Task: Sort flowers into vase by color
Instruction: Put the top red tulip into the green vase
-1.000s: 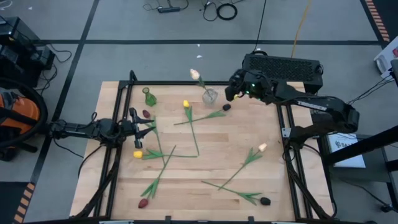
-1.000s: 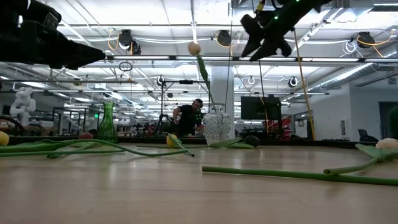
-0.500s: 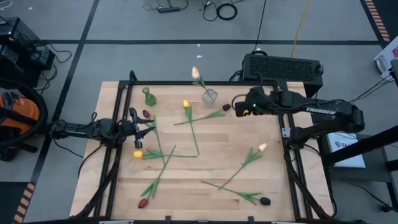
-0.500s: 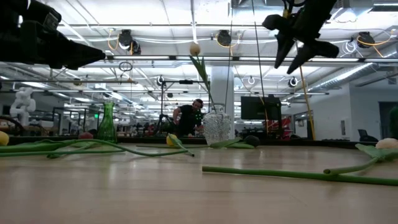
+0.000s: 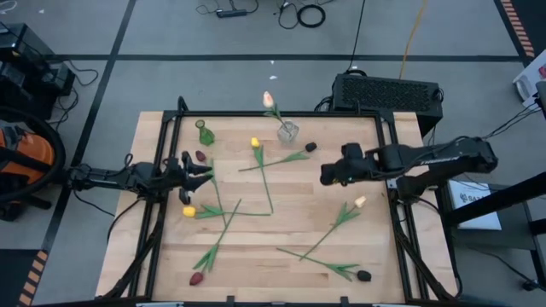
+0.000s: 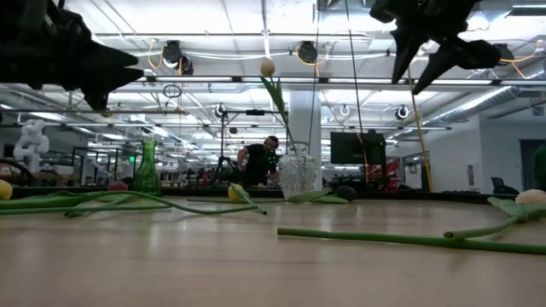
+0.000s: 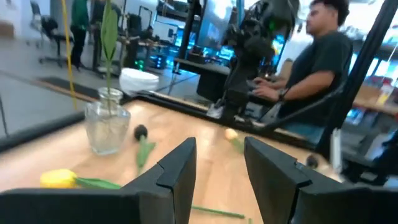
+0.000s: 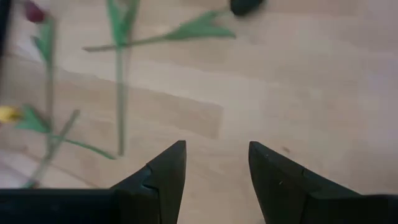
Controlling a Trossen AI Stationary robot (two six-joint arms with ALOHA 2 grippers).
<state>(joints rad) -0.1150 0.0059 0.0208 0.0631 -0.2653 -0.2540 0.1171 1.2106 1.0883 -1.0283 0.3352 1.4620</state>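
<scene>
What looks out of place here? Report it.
Nothing looks damaged or spilled. Only the cream tulip stands in the clear vase, leaning; the green vase is empty. The other tulips lie loose and crisscrossed on the table, as expected mid-sort.

Your left arm (image 5: 128,177): dark, slim, jointed links, black cable trailing | your right arm (image 5: 426,158): dark links, pale lettering on forearm | fingers (image 8: 163,177): matte black, angular, wedge-tipped
</scene>
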